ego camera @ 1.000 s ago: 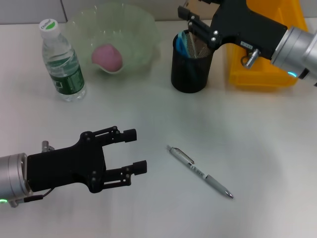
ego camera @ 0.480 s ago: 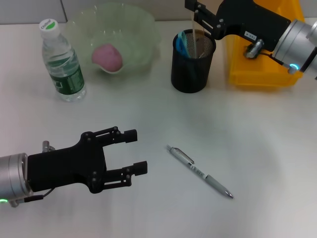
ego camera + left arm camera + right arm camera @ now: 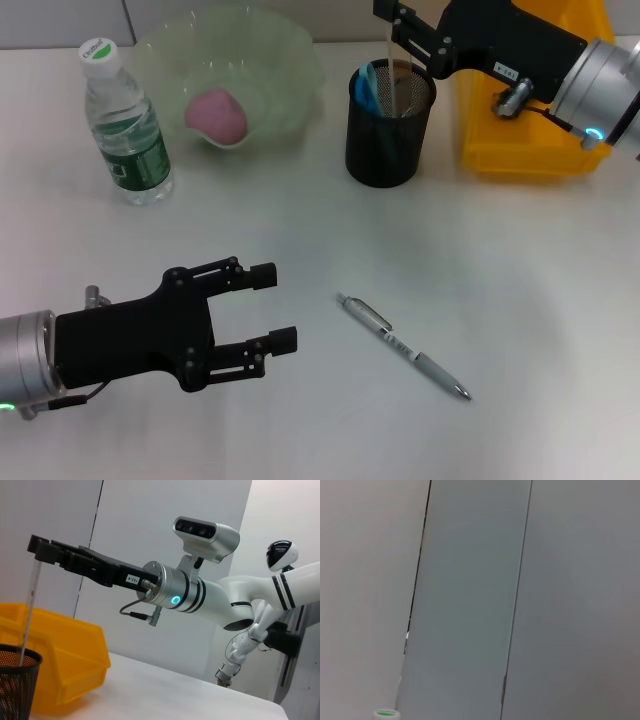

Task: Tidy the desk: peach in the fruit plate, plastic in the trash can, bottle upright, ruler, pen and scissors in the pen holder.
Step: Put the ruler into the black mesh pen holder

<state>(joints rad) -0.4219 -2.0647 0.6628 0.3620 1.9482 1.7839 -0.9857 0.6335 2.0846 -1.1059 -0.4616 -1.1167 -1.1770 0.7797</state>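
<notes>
The clear ruler (image 3: 391, 75) stands nearly upright in the black mesh pen holder (image 3: 385, 150), and its top (image 3: 33, 580) meets the tip of my right gripper (image 3: 394, 27), which is shut on it above the holder. Blue handles (image 3: 368, 85), apparently the scissors, stick out of the same holder. The silver pen (image 3: 405, 348) lies on the desk, right of my left gripper (image 3: 268, 308), which hovers open and empty at the front left. The pink peach (image 3: 215, 112) sits in the clear fruit plate (image 3: 290, 60). The bottle (image 3: 125, 125) stands upright at the back left. It is plastic.
A yellow bin (image 3: 530, 150) stands behind and right of the pen holder, under my right arm. The pen holder's rim (image 3: 15, 655) and the bin (image 3: 75, 655) also show in the left wrist view. The bottle's cap (image 3: 385, 713) peeks into the right wrist view.
Over the last second my right gripper shifted only slightly above the pen holder, holding the ruler nearly upright. The left arm has not moved.
</notes>
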